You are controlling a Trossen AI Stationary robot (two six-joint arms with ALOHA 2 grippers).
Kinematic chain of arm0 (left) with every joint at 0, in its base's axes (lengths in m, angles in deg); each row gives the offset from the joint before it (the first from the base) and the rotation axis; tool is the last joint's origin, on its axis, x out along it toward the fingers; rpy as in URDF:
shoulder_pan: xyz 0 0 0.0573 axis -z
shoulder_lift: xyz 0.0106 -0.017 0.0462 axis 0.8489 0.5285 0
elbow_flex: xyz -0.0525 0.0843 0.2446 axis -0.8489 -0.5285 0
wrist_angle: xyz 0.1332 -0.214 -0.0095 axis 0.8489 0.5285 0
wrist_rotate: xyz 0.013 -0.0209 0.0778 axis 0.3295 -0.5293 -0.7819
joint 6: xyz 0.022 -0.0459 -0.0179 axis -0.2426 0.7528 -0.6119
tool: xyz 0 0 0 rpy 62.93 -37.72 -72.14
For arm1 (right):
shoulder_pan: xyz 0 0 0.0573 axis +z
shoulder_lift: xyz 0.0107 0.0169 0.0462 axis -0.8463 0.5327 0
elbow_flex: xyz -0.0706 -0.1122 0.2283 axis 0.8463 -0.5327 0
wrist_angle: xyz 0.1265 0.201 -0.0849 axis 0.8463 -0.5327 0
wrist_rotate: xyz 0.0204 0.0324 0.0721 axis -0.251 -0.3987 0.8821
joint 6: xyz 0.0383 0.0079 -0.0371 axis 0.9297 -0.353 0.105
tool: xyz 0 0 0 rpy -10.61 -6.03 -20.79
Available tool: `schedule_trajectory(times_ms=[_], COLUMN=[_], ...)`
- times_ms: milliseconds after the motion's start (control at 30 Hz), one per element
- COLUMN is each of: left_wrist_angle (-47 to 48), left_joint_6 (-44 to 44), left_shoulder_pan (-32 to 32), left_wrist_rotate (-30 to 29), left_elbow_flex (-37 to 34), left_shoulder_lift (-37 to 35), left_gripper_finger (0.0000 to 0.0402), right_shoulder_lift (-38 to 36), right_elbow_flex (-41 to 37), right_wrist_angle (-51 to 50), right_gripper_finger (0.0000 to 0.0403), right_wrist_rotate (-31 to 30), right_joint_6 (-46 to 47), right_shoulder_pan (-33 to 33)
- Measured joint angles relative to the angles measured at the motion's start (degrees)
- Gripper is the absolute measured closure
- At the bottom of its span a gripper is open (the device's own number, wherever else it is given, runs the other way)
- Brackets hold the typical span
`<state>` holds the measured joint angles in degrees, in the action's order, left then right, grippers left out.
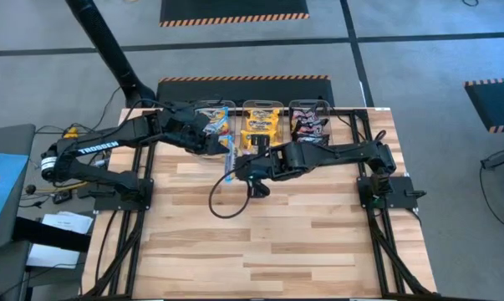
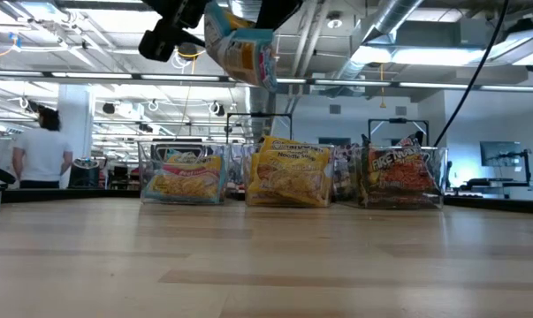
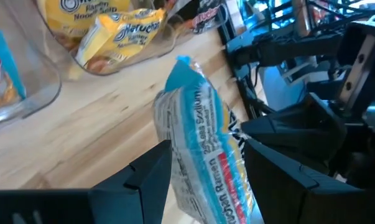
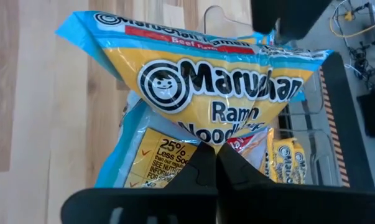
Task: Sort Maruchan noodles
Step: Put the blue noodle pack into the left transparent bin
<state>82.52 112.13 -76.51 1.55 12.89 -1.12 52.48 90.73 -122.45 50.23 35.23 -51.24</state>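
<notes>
A light blue Maruchan noodles packet (image 1: 229, 156) with a yellow face hangs high above the table (image 1: 277, 242), just in front of the bins; the low view shows it well clear of the wood (image 2: 244, 49). My right gripper (image 4: 216, 155) is shut on it. My left gripper (image 3: 206, 149) is open, with one finger on either side of the same packet (image 3: 196, 118). At the table's far edge stand three clear bins: the left (image 1: 216, 109) holds blue packets, the middle (image 1: 262, 107) yellow ones, the right (image 1: 310, 107) maroon ones. My right gripper pinches the packet's printed face (image 4: 219, 138) between its two shut fingers, and the wrapper is bunched in toward them. The fingers slant down from the table's right side. The packet is lifted clear, crumpled and tilted. Whether my left gripper's fingers (image 3: 153, 171) touch the packet, I cannot tell.
A dark cable (image 1: 222, 201) hangs in a loop over the middle of the table. The near half of the wooden top is bare. In the low view a person (image 2: 41, 150) stands in the room beyond the table's far side.
</notes>
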Motion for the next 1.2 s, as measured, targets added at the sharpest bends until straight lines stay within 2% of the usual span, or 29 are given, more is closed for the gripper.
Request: schedule_trajectory(times_ms=[500, 800, 1200], left_wrist_angle=[0.1, 1.3, 0.8], left_joint_6=[0.0, 0.2, -2.0], left_shoulder_pan=[0.0, 0.0, 0.0], left_wrist_rotate=[-0.8, 3.9, 6.4], left_elbow_flex=[0.0, 0.0, 0.0], left_shoulder_lift=[0.0, 0.0, 0.0], left_gripper_finger=[0.0214, 0.0214, 0.0214], right_shoulder_lift=[0.0, 0.0, 0.0], right_elbow_flex=[0.0, 0.0, 0.0], right_wrist_angle=[3.9, 6.1, 9.6], right_gripper_finger=[0.0401, 0.0402, 0.0402], right_wrist_rotate=[0.0, -0.3, 0.1], right_joint_6=[-0.3, 1.8, 2.5], right_shoulder_pan=[3.0, 2.6, 0.9])
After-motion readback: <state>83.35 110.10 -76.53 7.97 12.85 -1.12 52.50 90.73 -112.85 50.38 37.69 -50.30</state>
